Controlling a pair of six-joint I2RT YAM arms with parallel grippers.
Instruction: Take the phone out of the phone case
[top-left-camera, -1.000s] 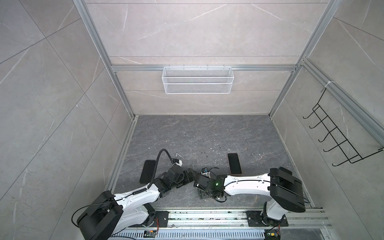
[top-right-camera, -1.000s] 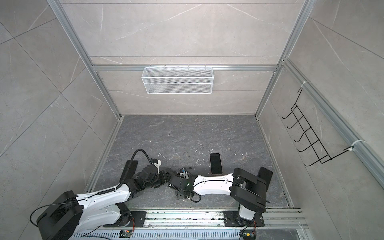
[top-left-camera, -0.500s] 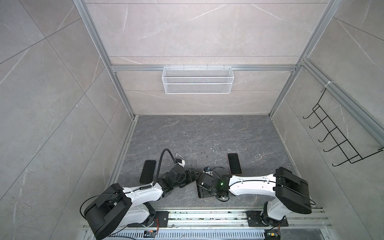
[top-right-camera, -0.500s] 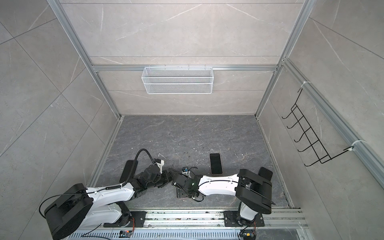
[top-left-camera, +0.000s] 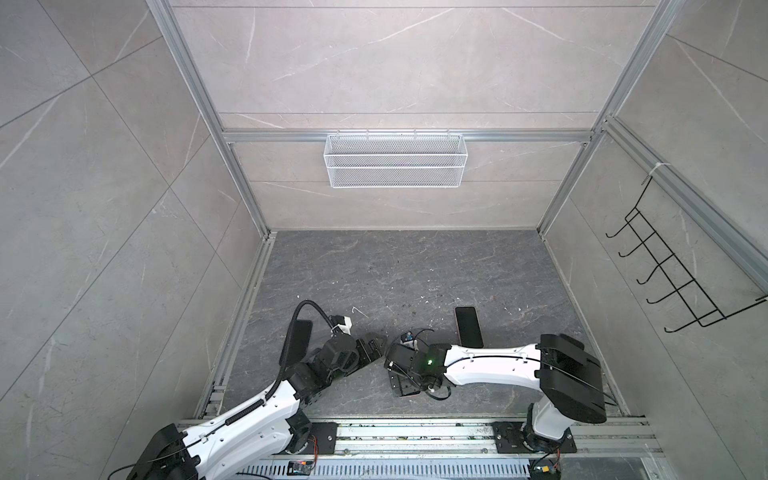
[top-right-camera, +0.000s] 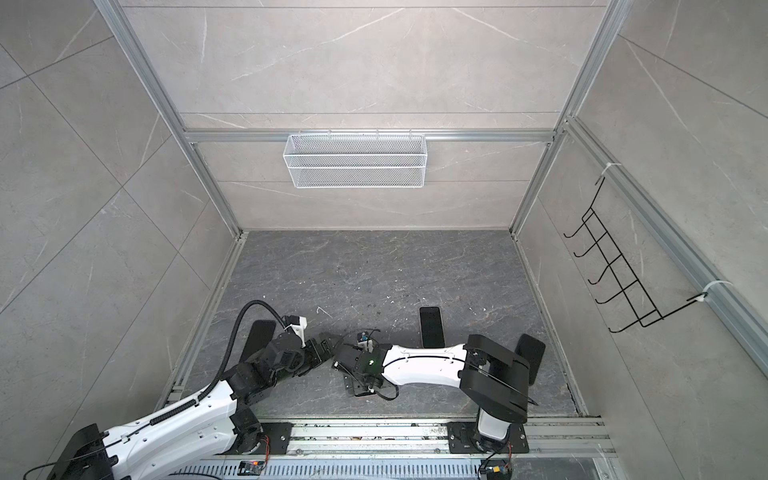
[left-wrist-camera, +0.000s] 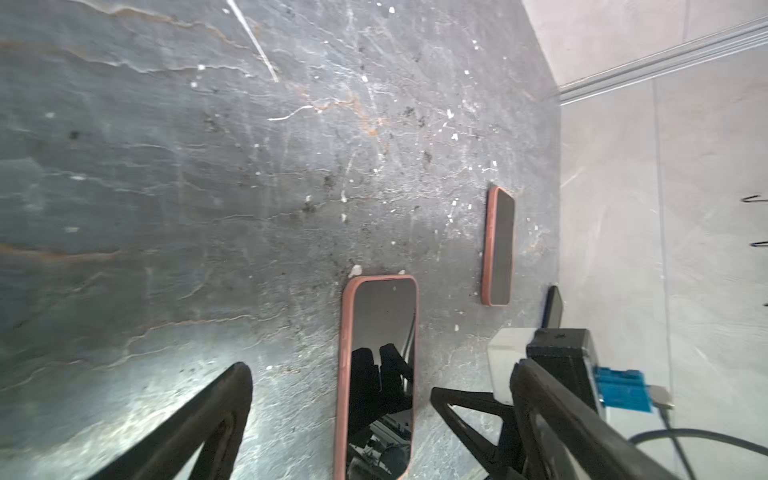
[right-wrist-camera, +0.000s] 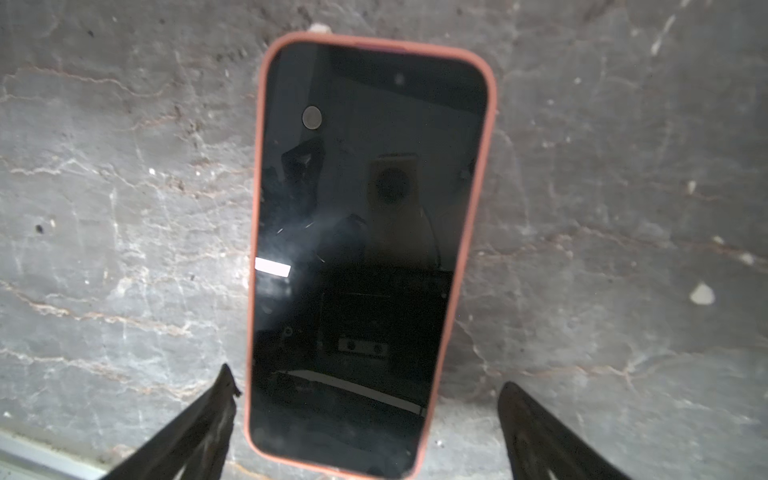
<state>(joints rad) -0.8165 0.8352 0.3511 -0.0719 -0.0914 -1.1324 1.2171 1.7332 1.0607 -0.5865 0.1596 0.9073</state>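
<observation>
Left gripper (left-wrist-camera: 338, 382), right gripper (right-wrist-camera: 365, 378) opened wider; two cased phones (left-wrist-camera: 376, 374) (left-wrist-camera: 498, 245) lie flat.

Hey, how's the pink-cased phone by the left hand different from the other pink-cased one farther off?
The near phone lies right at the open left hand; the far phone lies apart, farther from it. The near phone's screen mirrors the hand; the far phone's screen shows plain dark. Both lie flat, screen up, in pink cases.
</observation>
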